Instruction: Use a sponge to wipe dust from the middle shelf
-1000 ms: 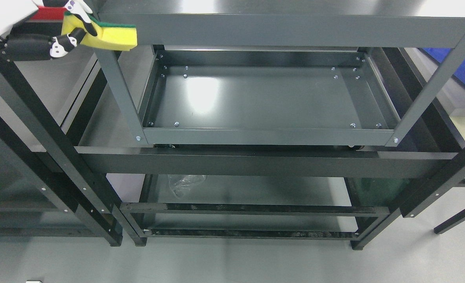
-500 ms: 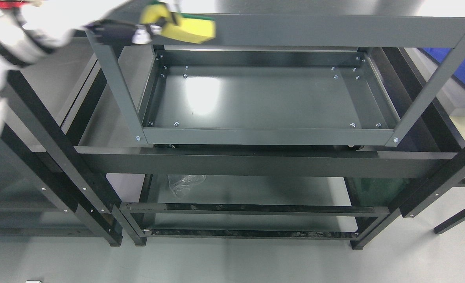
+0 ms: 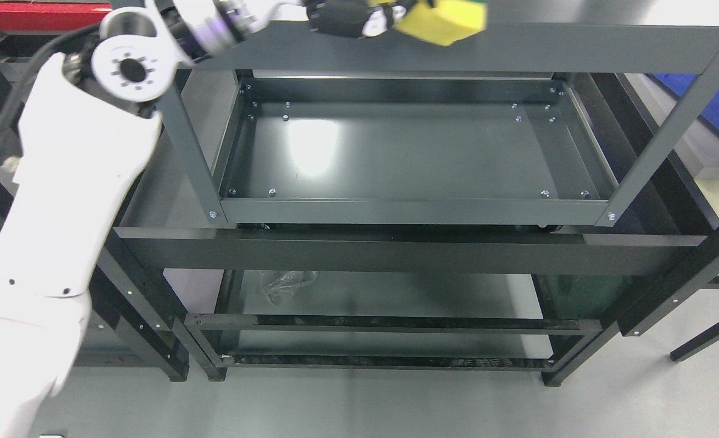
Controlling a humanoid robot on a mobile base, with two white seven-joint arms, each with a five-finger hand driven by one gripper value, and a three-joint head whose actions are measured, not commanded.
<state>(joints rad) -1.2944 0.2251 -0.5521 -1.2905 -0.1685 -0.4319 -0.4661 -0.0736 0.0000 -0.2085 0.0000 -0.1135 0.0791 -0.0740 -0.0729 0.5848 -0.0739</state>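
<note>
Above the dark grey metal middle shelf (image 3: 396, 152), my left hand (image 3: 359, 15) pinches the yellow sponge with its green scrubbing face (image 3: 441, 21). Within 1 second it has swung rightward past the shelf's left post, so no wiping yet.

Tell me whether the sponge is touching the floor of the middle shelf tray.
Apart. The head view shows the yellow sponge held in the left hand up at the top shelf's front rail, well above the middle shelf, whose floor lies bare.
</note>
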